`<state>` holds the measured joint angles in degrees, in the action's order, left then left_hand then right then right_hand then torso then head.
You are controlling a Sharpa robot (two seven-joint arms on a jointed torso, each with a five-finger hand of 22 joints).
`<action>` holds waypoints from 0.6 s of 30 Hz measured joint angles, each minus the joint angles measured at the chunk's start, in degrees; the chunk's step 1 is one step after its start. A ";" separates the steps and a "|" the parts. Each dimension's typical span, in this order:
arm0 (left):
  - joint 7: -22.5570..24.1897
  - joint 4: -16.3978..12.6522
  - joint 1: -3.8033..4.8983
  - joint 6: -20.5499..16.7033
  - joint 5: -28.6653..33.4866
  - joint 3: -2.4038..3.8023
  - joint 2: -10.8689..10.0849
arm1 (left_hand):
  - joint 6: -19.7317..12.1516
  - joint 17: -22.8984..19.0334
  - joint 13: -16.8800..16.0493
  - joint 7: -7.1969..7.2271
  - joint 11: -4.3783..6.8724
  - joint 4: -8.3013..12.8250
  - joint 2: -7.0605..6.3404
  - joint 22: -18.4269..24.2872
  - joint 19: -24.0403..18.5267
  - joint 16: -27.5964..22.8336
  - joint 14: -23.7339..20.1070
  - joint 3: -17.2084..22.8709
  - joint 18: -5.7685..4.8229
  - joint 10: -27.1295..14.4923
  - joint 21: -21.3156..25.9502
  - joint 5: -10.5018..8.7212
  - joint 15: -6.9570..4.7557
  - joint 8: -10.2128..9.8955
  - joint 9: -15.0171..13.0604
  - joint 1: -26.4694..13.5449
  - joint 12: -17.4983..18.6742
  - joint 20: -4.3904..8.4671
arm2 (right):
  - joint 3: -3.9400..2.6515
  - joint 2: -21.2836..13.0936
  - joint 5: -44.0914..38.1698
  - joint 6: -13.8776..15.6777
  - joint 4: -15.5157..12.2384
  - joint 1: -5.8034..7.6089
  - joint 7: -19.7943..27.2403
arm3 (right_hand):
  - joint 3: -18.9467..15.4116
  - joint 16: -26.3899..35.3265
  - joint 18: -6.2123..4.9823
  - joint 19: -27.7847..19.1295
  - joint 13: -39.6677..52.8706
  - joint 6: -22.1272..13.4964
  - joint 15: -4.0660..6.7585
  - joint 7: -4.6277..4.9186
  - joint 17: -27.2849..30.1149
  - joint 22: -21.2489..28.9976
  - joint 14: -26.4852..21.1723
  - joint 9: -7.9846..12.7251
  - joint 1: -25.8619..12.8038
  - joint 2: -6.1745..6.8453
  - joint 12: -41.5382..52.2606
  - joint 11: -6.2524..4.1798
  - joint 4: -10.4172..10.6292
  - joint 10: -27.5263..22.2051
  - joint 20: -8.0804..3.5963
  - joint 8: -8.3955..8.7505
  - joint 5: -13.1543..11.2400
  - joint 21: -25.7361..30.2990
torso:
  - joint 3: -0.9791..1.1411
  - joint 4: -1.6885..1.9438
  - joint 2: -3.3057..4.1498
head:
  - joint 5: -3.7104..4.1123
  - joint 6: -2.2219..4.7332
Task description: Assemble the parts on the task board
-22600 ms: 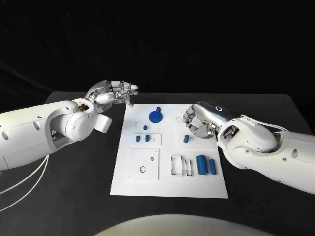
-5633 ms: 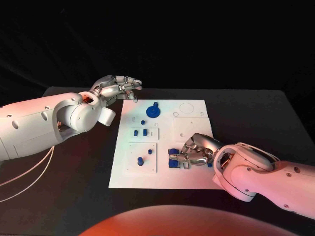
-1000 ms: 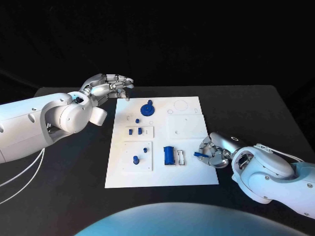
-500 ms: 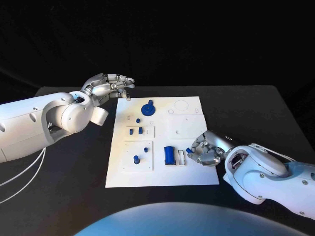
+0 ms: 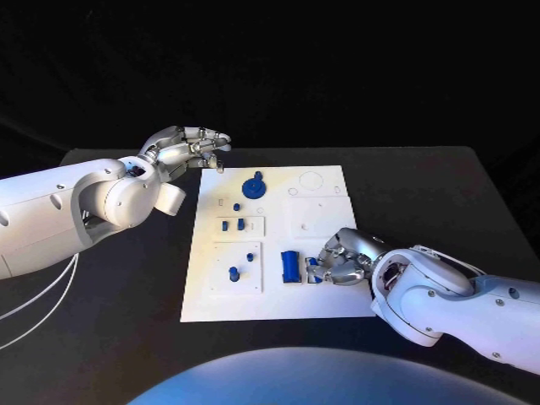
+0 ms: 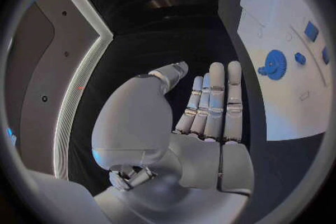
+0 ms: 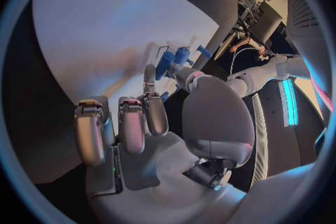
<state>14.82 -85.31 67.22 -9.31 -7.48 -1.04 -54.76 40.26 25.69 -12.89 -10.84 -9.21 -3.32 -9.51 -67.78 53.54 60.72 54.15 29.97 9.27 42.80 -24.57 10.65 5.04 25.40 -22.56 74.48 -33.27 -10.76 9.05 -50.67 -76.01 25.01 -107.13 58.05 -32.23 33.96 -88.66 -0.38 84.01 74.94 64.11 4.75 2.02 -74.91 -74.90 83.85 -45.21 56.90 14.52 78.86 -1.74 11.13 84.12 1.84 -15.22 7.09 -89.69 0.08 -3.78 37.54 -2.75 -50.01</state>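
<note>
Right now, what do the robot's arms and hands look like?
Both arms are smooth white shells with rounded joints and small dark holes. The left hand and right hand are silver metal with segmented fingers. Thin pale cables hang beneath the left arm.

- Task board (image 5: 325,299) lies mid-table (image 5: 465,194).
- Gear-shaped part (image 5: 256,186) on board's far left area; round recess (image 5: 311,179) to its right.
- Two small parts (image 5: 233,225) on left side of board, nearer than gear part.
- Two small parts (image 5: 234,273) on near-left panel.
- Cylindrical part (image 5: 291,267) at board centre, near side, just left of right hand (image 5: 344,259).
- Left hand (image 5: 187,150) beyond board's far left corner, off board.
</note>
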 measured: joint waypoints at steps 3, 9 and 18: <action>-0.01 -0.03 0.00 0.02 0.00 0.00 -0.02 | 0.00 0.00 0.00 0.00 0.00 0.00 0.00 0.00 0.00 0.00 0.00 0.00 0.00 0.00 0.00 0.00 0.00 0.00 0.00 0.00 0.00 0.00 | 0.01 0.25 0.47 -0.57 0.27 -0.02 0.00 | -0.21 0.00 0.00 0.00 0.00 0.17 0.18 -0.17 0.00 0.00 0.19 0.00 -0.05 -0.05 0.00 0.00 -0.06 0.00 0.00 0.00 0.00 0.00 | -0.02 0.00 -0.01 | -0.07 0.00; -0.05 -0.11 0.00 0.08 0.00 0.00 -0.05 | 0.00 0.00 0.00 0.00 0.00 0.00 0.00 0.00 0.00 0.00 0.00 0.00 0.00 0.00 0.00 0.00 0.00 0.00 0.00 0.00 0.00 0.00 | 0.01 0.61 0.99 -1.40 0.66 -0.04 -0.07 | -0.21 -0.23 0.00 0.00 0.00 0.19 0.19 -0.19 0.00 -0.05 0.19 -0.02 -0.05 -0.05 0.00 0.00 -0.06 0.00 0.00 -0.01 0.00 0.00 | -0.02 -0.05 -0.01 | -0.14 0.00; -0.11 -0.12 0.00 0.18 0.00 0.00 -0.04 | 0.00 -0.01 -0.01 0.00 0.00 0.00 0.00 0.00 0.00 0.00 0.00 0.00 0.00 0.00 0.00 0.00 0.00 0.00 0.00 0.00 0.00 0.00 | 0.00 1.06 1.09 -1.54 1.03 -0.04 -0.17 | -1.22 -0.22 0.00 -0.20 -0.01 0.38 0.18 0.00 0.00 -0.04 0.18 -0.02 -0.24 -0.24 0.00 0.00 0.11 0.00 -0.22 -0.07 -0.77 0.00 | 0.02 -0.06 -0.01 | -0.12 0.00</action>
<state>14.71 -85.42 67.22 -9.13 -7.48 -1.04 -54.80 40.26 25.68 -12.90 -10.84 -9.21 -3.32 -9.51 -67.78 53.54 60.72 54.15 29.97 9.27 42.80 -24.57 10.65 5.04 25.40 -22.57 74.48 -33.27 -10.76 9.05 -49.61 -74.91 23.47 -106.09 58.01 -32.40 32.74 -88.88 -0.39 83.81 74.93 64.49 4.93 2.02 -74.91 -74.94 84.04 -45.23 56.66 14.28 78.86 -1.74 11.24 84.12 1.62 -15.29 6.32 -89.69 0.10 -3.84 37.53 -2.87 -50.01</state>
